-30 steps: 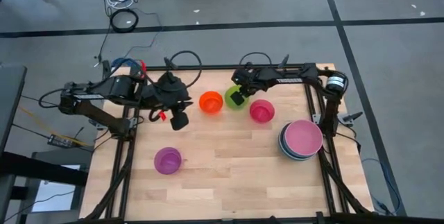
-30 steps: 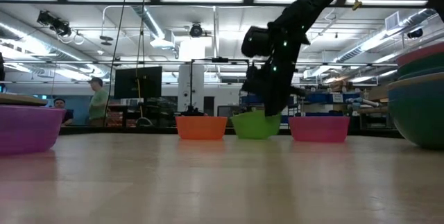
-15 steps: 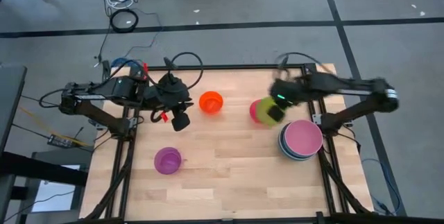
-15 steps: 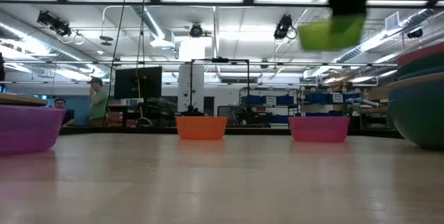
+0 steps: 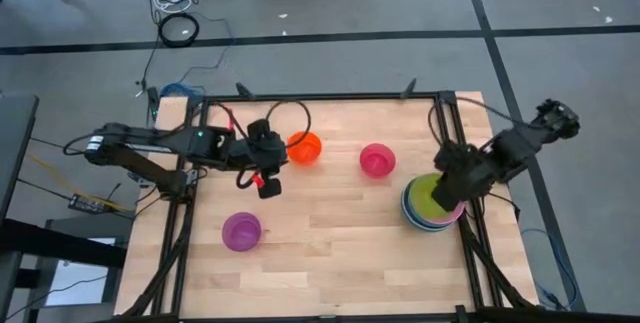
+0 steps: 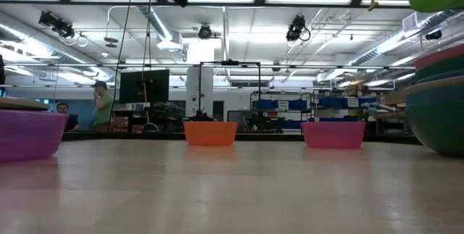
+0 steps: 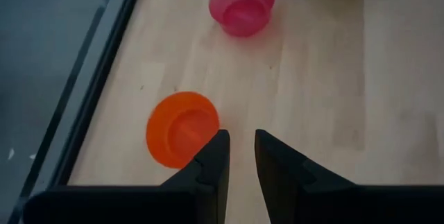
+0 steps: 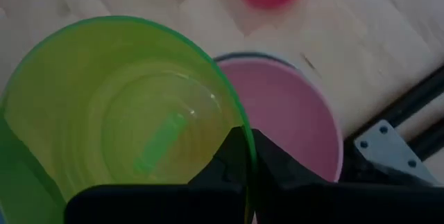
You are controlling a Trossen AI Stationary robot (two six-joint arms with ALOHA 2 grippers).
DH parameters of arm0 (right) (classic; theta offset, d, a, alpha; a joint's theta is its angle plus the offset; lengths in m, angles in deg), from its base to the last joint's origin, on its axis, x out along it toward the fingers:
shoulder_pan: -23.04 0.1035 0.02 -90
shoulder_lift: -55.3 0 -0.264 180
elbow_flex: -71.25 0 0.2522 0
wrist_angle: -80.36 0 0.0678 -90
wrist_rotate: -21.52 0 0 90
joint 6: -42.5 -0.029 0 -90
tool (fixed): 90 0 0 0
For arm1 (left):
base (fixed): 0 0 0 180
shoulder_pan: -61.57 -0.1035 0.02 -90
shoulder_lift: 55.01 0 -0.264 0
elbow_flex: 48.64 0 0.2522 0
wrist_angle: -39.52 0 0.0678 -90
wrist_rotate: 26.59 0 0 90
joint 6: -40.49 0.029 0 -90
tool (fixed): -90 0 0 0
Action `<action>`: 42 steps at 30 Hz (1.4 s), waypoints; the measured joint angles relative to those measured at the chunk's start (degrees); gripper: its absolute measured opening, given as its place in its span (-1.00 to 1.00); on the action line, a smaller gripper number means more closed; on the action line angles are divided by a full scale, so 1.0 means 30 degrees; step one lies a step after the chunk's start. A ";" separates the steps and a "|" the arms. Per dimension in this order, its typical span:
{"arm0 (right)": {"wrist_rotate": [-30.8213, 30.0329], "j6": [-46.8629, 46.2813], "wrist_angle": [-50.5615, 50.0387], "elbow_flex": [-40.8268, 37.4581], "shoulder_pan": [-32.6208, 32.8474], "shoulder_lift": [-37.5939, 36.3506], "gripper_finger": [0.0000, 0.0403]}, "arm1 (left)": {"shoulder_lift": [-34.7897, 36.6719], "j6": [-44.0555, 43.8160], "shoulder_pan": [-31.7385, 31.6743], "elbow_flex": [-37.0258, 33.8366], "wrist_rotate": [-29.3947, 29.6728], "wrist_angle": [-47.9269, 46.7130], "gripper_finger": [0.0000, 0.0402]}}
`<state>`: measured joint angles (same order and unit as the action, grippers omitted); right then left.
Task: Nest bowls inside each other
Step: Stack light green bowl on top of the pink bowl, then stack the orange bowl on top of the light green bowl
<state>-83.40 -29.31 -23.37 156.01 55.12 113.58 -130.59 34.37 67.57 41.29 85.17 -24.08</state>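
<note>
Lime bowl [image 8: 118, 120] pinched by its rim in the right gripper [image 8: 243, 156], hanging right above the pink-topped stack [image 5: 432, 221]. Let go off-centre and it could tip off. Left gripper [image 7: 239, 156], slightly parted, empty, sits just beside the orange bowl [image 7: 182, 127].

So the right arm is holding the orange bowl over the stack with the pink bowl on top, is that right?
Not quite. The bowl pinched in the right gripper is the lime bowl, not the orange one. The right wrist view shows its fingers shut on the lime rim above the pink bowl of the stack. The orange bowl sits on the table near the left gripper.
</note>
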 joint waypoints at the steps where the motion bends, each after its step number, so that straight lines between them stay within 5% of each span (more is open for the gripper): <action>1: -0.0013 -0.0142 0.0023 -0.0091 0.0207 0.0227 -1.00 | 0.0000 0.0165 0.0000 -0.0405 0.0000 0.0437 -0.61; 14: 0.0641 -0.1155 -0.0055 -0.3822 0.0375 0.1025 -1.00 | -0.0080 0.2028 0.0000 -0.4809 0.0012 0.5581 -0.61; 29: 0.2375 -0.1536 0.0000 -0.4247 0.0364 0.0878 -0.39 | -0.0080 0.1985 -0.0008 -0.4890 0.0233 0.7263 -0.61; 42: -0.0237 -0.1706 0.0000 -0.3838 0.0562 0.0189 -0.35 | -0.0307 0.1891 -0.0282 -0.4875 0.0227 0.7414 -0.61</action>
<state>-84.11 -34.43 -23.37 144.49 56.81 114.15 -131.50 40.04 66.72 26.66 85.85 -1.84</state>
